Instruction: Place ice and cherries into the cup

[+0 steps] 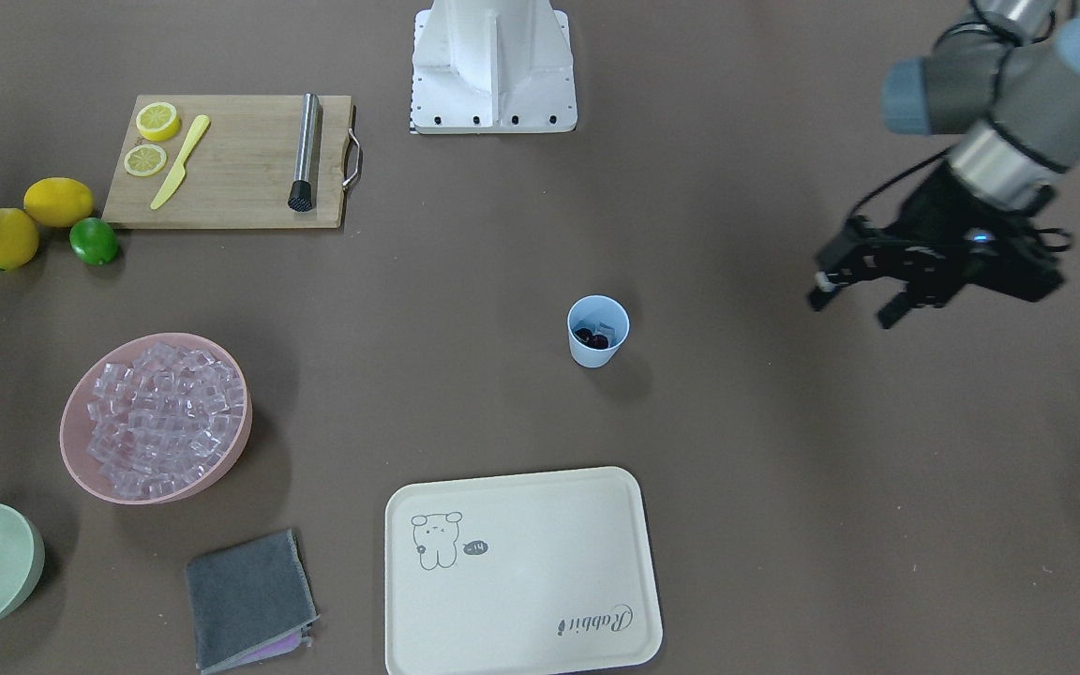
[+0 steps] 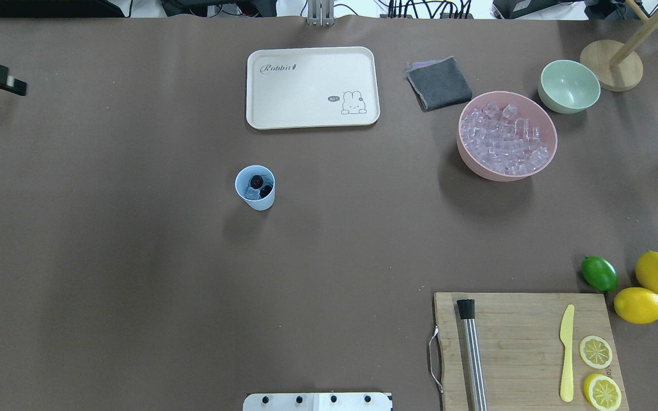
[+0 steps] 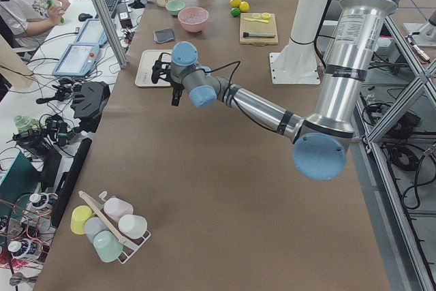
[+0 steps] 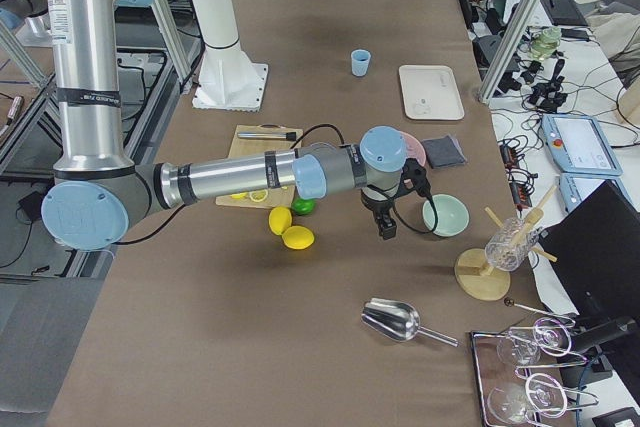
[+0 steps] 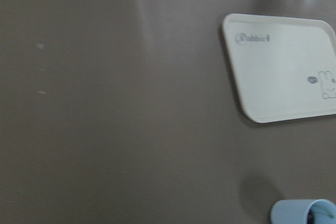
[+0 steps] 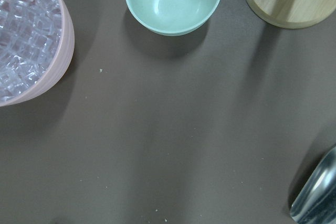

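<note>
Small light-blue tapered plastic cup (image 1: 596,354) is stood upright mid-table, between the white robot base (image 1: 493,66) and the cream rectangular tray (image 1: 540,581), apart from both. Two dark red cherries (image 2: 259,182) are seen inside it. A clear lump beside them is probably one cube, not confirmed. The heap of clear, faintly pink ice cubes (image 1: 165,412) is held in the round pink bowl (image 2: 480,170), well apart from the cup on the robot's right side. Cubes are judged hard, light and slick, likely to squirt out of a pinch, so one cube is best taken across flat opposite faces from the top of the heap. The cup is judged light and easily tipped, so drops should be made low over the mouth. The left gripper (image 1: 851,307) is seen with fingers spread wide and nothing held, above bare table well to the side of the cup. The right gripper (image 4: 385,230) is shown only in the side view, near the pale green bowl (image 6: 173,1), and it is wide open. The matte brown table cover (image 1: 784,469) looks flat and grippy enough. The tray is the cup's nearest neighbour, so top access is judged easy.
</note>
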You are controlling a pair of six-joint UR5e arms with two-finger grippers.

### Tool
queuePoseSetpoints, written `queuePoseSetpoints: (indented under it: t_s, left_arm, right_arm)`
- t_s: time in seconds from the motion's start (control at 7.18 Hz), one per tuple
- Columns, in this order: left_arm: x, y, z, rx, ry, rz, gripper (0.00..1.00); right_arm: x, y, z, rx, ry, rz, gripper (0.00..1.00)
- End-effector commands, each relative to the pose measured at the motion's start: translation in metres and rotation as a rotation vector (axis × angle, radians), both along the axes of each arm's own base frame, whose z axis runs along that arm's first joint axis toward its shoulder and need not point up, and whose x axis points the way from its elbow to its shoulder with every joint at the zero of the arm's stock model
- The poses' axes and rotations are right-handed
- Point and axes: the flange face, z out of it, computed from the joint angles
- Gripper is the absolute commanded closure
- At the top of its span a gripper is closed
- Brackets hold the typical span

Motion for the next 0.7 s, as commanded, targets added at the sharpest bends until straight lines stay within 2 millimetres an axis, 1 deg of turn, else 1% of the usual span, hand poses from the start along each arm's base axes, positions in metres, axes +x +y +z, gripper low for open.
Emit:
queuePoseSetpoints:
  t_s: [0.0, 0.14, 0.28, 0.42, 0.56]
  left_arm:
    - [-0.074, 0.026, 0.141, 0.059, -0.145, 0.105, 0.03]
    - [-0.105, 0.036, 0.173, 0.075, -0.166, 0.110, 0.03]
    - [-0.111, 0.080, 0.214, 0.025, -0.178, 0.116, 0.03]
    - [-0.111, 0.089, 0.205, 0.053, -0.152, 0.121, 0.03]
    - [-0.109, 0.072, 0.190, 0.055, -0.127, 0.111, 0.03]
  right_arm:
    - [0.023, -0.003, 0.005, 0.013, 0.013, -0.028, 0.02]
    - [0.027, -0.007, 0.004, 0.020, 0.036, -0.025, 0.02]
    - [0.031, -0.009, 0.001, 0.031, 0.039, -0.020, 0.02]
    - [0.033, -0.008, 0.001, 0.035, 0.039, -0.019, 0.02]
    - [0.035, -0.009, 0.001, 0.035, 0.039, -0.016, 0.02]
